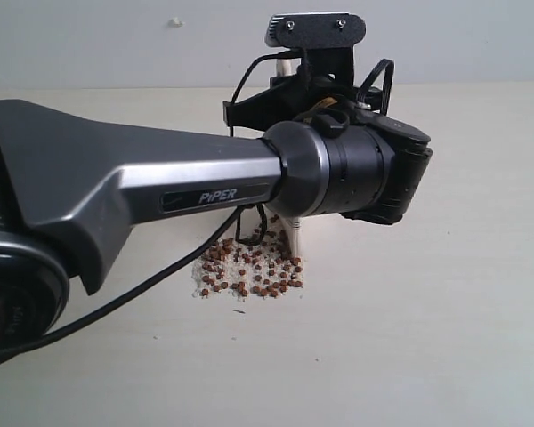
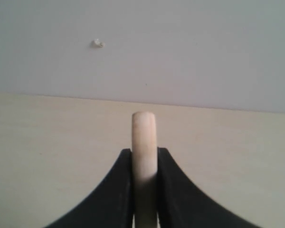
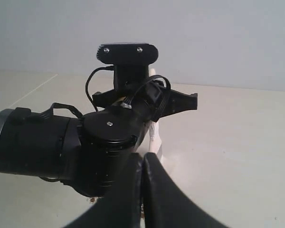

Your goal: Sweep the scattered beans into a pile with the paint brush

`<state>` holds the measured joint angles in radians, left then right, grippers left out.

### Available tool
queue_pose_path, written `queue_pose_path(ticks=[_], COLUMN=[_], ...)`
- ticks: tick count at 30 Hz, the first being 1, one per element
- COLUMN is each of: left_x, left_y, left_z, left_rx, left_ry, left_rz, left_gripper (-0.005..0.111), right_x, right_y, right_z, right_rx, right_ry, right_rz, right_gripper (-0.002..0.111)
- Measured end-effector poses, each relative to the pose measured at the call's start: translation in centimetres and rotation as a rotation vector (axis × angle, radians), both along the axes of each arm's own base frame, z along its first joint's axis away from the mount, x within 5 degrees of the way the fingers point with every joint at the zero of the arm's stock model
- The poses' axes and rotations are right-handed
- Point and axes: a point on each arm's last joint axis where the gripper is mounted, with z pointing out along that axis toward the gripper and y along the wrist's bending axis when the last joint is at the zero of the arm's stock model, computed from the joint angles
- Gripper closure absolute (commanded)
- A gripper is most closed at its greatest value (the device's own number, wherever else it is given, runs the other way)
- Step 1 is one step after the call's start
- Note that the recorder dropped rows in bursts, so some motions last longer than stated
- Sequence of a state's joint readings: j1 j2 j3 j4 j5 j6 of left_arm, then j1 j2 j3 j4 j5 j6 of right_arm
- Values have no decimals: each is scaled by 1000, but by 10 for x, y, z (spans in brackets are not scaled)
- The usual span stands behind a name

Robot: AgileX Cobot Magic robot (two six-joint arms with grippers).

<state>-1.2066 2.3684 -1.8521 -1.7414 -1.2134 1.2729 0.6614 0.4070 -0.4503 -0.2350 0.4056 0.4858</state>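
Nearest to the camera, the left arm (image 1: 160, 178) reaches across the exterior view from 9 o'clock and hides much of the scene. At its end the left hand (image 2: 144, 152) is narrow and clamps the paint brush (image 2: 144, 130) by the pale wooden handle. The handle sits edge-on between the two black fingers (image 2: 118, 190), with the rounded end sticking out a little past them. I judge this grip keeps the wide bristles square to the surface (image 1: 427, 338), so that one stroke pushes many beans.

Below the wrist, at 6 o'clock, a white part of the brush comes down to the beans (image 1: 249, 267). They lie in one loose patch with whitish crumbs. Some stray at the edges, so the sweeping seems not finished. Whether the bristles touch them I cannot tell.

The right hand (image 3: 142, 159) has its fingers pressed together and holds nothing. It probably hangs apart so as not to disturb the beans.
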Motion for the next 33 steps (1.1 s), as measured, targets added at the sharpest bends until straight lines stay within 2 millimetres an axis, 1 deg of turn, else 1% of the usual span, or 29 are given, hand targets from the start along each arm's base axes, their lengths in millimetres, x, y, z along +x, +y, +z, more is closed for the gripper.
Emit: queue_pose_path(ticks=[4,8,15,18,21,25,27,30,31,32,33], left_x=[-4,-6,-13,-21,-34,-56,-65,-68,-68,-68,-67], left_y=[-2,-2,0,-2,-6,-17,-19,-10,0,5,19], left_z=[1,9,40,52,61,65,63,59,61,61,66], left_rx=[16,-13,-84,-107,-94,-3,19,49,61,64,44], left_ry=[1,-3,-26,-33,-41,-71,-66,-38,-30,-26,-22], left_rz=[-14,-13,-24,-40,-79,-166,-191,-189,-181,-178,-160], left_gripper=[107,107,107,107,107,107,107,107,107,107,107], right_x=[0,0,0,0,0,0,0,0,0,0,0], right_y=[0,0,0,0,0,0,0,0,0,0,0], right_z=[0,0,0,0,0,0,0,0,0,0,0], right_rx=[0,0,0,0,0,0,0,0,0,0,0], right_ry=[0,0,0,0,0,0,0,0,0,0,0], right_rz=[0,0,0,0,0,0,0,0,0,0,0], right_gripper=[108,108,108,108,108,108,108,108,108,108,108])
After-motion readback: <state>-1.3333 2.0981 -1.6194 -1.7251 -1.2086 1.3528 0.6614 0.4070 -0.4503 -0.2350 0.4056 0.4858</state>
